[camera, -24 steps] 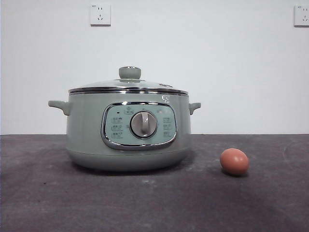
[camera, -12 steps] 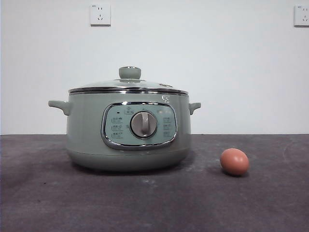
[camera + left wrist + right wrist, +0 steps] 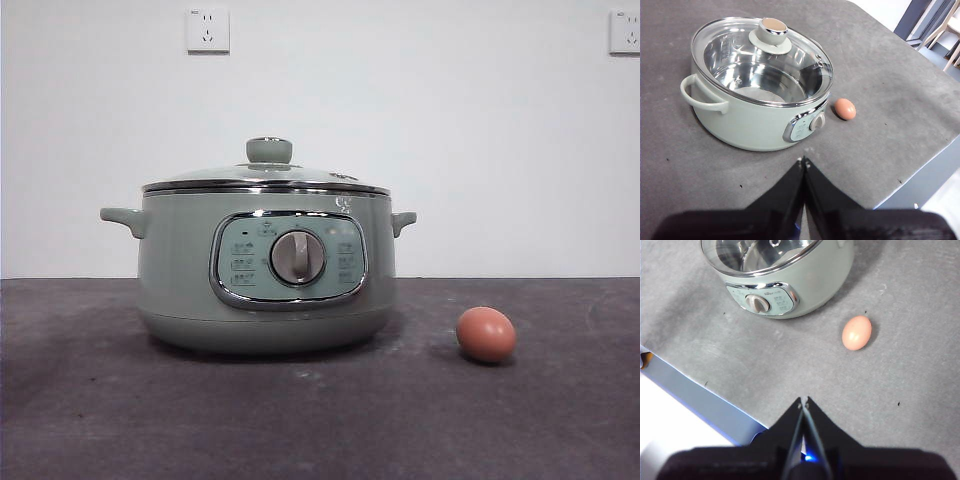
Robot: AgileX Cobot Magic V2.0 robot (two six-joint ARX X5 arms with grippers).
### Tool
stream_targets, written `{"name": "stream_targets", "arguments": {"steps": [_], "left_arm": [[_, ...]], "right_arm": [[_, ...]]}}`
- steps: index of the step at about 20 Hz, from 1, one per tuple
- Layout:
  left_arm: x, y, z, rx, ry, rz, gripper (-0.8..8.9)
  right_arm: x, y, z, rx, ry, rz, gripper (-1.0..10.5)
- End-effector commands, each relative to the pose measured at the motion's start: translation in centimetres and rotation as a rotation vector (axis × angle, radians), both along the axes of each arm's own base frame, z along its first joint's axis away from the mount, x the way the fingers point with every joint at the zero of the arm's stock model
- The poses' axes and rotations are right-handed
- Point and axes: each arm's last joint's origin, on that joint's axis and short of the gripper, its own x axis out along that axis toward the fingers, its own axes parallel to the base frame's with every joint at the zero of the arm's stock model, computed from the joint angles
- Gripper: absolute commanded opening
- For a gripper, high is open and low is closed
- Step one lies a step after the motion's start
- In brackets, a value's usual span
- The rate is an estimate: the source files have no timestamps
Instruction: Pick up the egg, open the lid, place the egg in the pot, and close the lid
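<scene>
Right wrist view: egg [image 3: 857,332] apart from right tool [image 3: 803,401] (jaws closed, empty); left tool [image 3: 803,161] likewise.

The panel markings on the pot [image 3: 265,262] are too small to read. In the right wrist view its back half is cut off by the picture's edge. A wall socket [image 3: 626,30] is clipped at the front view's edge.

We note a dark grey table [image 3: 320,420] with a matte, faintly scuffed surface. Behind it stands a plain white wall [image 3: 480,150]. Two white wall sockets sit high up: one at far left [image 3: 208,30], one at far right [image 3: 624,32].
</scene>
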Motion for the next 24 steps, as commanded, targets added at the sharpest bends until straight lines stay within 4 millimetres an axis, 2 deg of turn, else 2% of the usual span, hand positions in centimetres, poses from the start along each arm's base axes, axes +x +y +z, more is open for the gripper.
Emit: {"name": "stream_targets", "arguments": {"steps": [1,3,4,5,6,11,14,18,24], "left_arm": [[0.0,0.0,0.1,0.012,-0.019,-0.005,0.91],[0.0,0.0,0.1,0.003,-0.007,0.008,5.07],[0.0,0.0,0.1,-0.001,-0.005,0.012,6.37],[0.0,0.0,0.1,-0.001,-0.006,0.012,6.33],[0.0,0.0,0.1,-0.001,-0.005,0.012,6.33],[0.0,0.0,0.3,-0.001,-0.012,0.011,6.32],[-0.2,0.0,0.8,0.0,-0.029,0.01,6.32],[-0.4,0.0,1.5,0.001,-0.053,0.01,6.32],[-0.5,0.0,1.4,-0.001,-0.037,0.008,6.31]], "right_arm": [[0.0,0.0,0.1,-0.004,-0.016,0.012,0.3],[0.0,0.0,0.1,0.004,-0.007,0.001,3.1],[0.0,0.0,0.1,0.01,-0.001,-0.006,5.1],[0.0,0.0,0.1,0.011,0.0,-0.007,6.2],[0.0,0.0,0.1,0.015,0.004,-0.012,6.3],[0.1,0.0,0.1,0.02,0.01,-0.019,6.3],[0.9,0.1,0.0,0.032,0.033,-0.035,6.3],[3.6,1.1,-0.8,0.039,0.07,-0.016,6.3],[9.6,4.2,-4.2,-0.078,0.157,-0.024,6.3]]}}
